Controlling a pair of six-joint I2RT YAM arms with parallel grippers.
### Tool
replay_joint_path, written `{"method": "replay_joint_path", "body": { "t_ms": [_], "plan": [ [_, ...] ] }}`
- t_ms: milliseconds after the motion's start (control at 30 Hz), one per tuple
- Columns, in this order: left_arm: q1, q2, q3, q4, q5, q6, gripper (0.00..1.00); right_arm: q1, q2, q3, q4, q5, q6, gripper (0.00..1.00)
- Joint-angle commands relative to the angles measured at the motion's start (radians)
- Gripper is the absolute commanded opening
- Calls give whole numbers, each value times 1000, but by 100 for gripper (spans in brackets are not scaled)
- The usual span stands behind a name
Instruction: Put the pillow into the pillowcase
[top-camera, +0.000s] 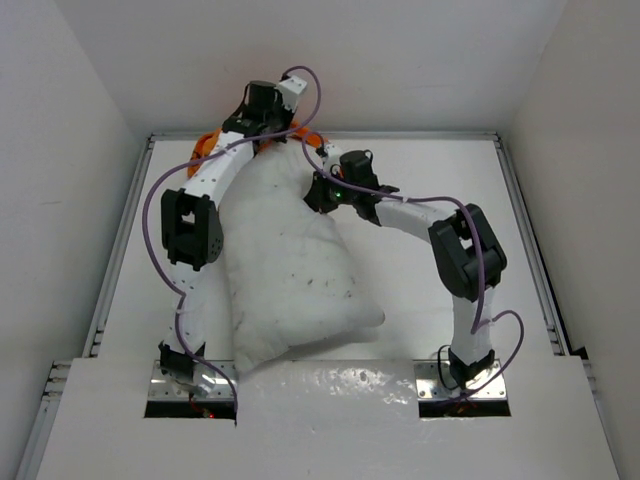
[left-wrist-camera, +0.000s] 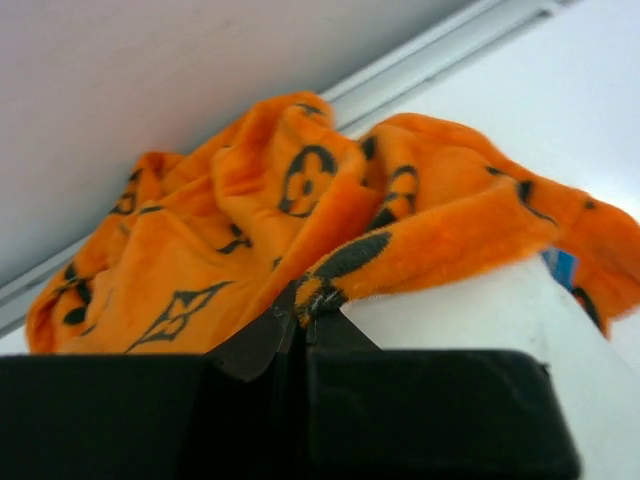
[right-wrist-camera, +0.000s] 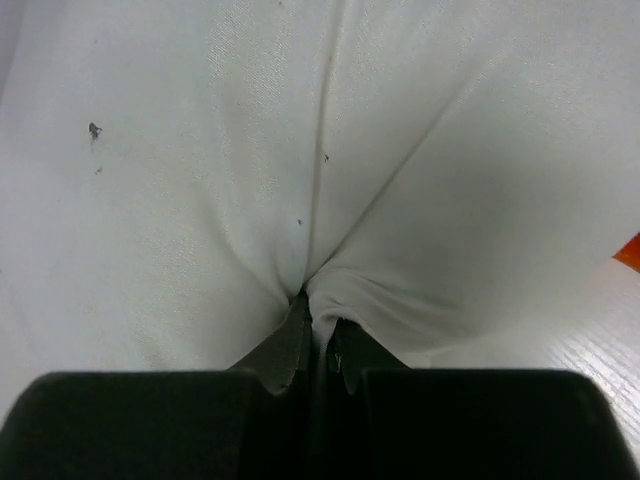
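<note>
A plump white pillow (top-camera: 290, 270) with small dark specks lies lengthwise down the middle of the table, its far end under the bunched orange pillowcase (top-camera: 290, 131) at the back wall. In the left wrist view the pillowcase (left-wrist-camera: 300, 220) is fleecy orange with dark brown motifs, draped over the pillow's (left-wrist-camera: 470, 310) white end. My left gripper (left-wrist-camera: 303, 300) is shut on a fold of the pillowcase hem. At the pillow's far right side, my right gripper (right-wrist-camera: 318, 310) is shut on a pinch of the pillow (right-wrist-camera: 250, 150) fabric. From the top, my right gripper's fingers are in view.
Metal rails (top-camera: 528, 240) run along the table's left, right and back edges, with white walls (top-camera: 400, 60) close behind. A raised white shelf (top-camera: 330, 420) spans the near edge around both arm bases. Purple cables (top-camera: 150, 220) loop beside each arm.
</note>
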Motion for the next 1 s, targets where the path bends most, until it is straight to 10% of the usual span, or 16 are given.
{"method": "replay_joint_path", "body": {
  "t_ms": [0,133,400,633,800,833,867,967],
  "plan": [
    [-28,-95,102,-70,228,16,0,12,-76,-9,77,28,-1,0],
    [-52,-109,170,-363,778,237,0,12,-112,47,171,134,-2,0],
    [-88,-125,262,-799,1109,486,0,9,-187,22,564,344,15,0],
    [-97,-138,251,-919,1100,523,0,-74,-144,-35,569,622,266,0],
    [-95,-131,45,-773,761,447,1,-42,-149,-151,526,449,188,1],
    [-92,-129,-6,-711,690,408,3,-37,-168,-176,540,388,174,12],
    [-91,-126,-99,-616,572,394,4,-35,-181,-195,557,251,158,46],
    [-89,-120,-227,-475,427,357,5,-41,-256,-241,430,190,63,72]
  ]
}}
